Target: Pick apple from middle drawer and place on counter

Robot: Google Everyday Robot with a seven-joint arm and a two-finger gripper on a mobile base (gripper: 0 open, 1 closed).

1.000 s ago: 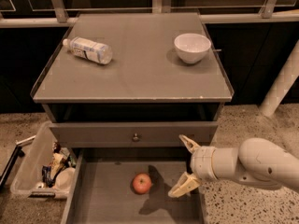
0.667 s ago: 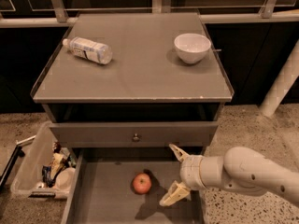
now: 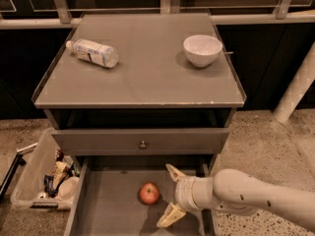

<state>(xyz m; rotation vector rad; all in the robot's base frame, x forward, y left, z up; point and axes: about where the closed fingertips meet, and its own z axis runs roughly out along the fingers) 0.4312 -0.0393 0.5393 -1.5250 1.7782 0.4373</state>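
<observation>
The small red apple (image 3: 149,192) lies on the flat grey floor of the pulled-out middle drawer (image 3: 106,210), near its middle. My gripper (image 3: 166,195) is inside the drawer just right of the apple, its two pale fingers spread wide apart, one above and one below the apple's level; it holds nothing. The white arm reaches in from the lower right. The grey counter (image 3: 147,63) is the cabinet top above.
A plastic bottle (image 3: 93,52) lies on its side at the counter's back left and a white bowl (image 3: 202,49) stands at the back right. A drawer front with a round knob (image 3: 143,144) sits above the open drawer. A clear bin of clutter (image 3: 42,178) stands on the floor at left.
My gripper and arm have moved left across the drawer, closing in on the apple. The apple has not moved.
</observation>
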